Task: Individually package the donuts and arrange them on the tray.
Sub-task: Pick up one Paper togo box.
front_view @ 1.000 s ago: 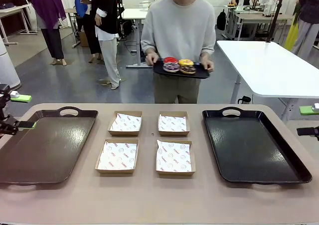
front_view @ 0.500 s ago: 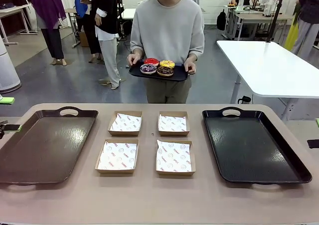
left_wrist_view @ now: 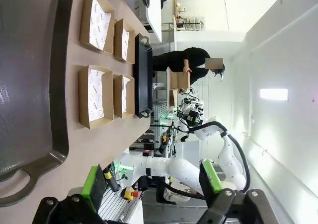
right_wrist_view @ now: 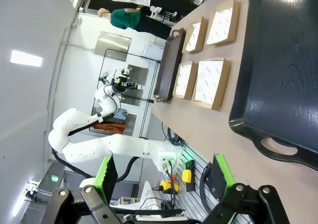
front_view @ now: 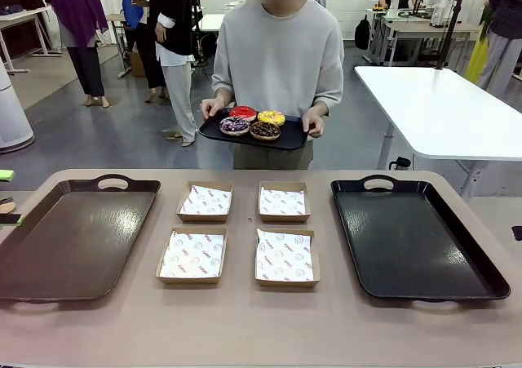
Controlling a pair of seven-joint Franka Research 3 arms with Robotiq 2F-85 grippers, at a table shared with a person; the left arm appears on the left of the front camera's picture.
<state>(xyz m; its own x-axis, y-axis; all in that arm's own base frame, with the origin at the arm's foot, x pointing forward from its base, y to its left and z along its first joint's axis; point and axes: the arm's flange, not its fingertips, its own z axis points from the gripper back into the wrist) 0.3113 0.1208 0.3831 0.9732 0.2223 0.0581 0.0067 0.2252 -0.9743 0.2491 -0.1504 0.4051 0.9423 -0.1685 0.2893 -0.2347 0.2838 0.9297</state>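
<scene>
Brown tray (front_view: 73, 237) lies at nine o'clock on the bench (front_view: 245, 327), with the robot's left jaws spread wide at that end, gripping nothing. Four paper-lined cardboard boxes (front_view: 192, 255) sit in a two-by-two square at the centre of the bench. At twelve o'clock, beyond the far edge, a person (front_view: 277, 50) holds a small black serving tray (front_view: 287, 138) level at waist height, clear of the bench; on it rest a purple sprinkled donut (front_view: 235, 125) at nine o'clock, a red donut (front_view: 242, 113) at eleven, a chocolate sprinkled donut (front_view: 265, 130) at five and a yellow donut (front_view: 271, 117) at two, packed close together. A black tray (front_view: 416, 237) lies at three o'clock on the bench, and the right jaws, off that end, stand released around nothing
</scene>
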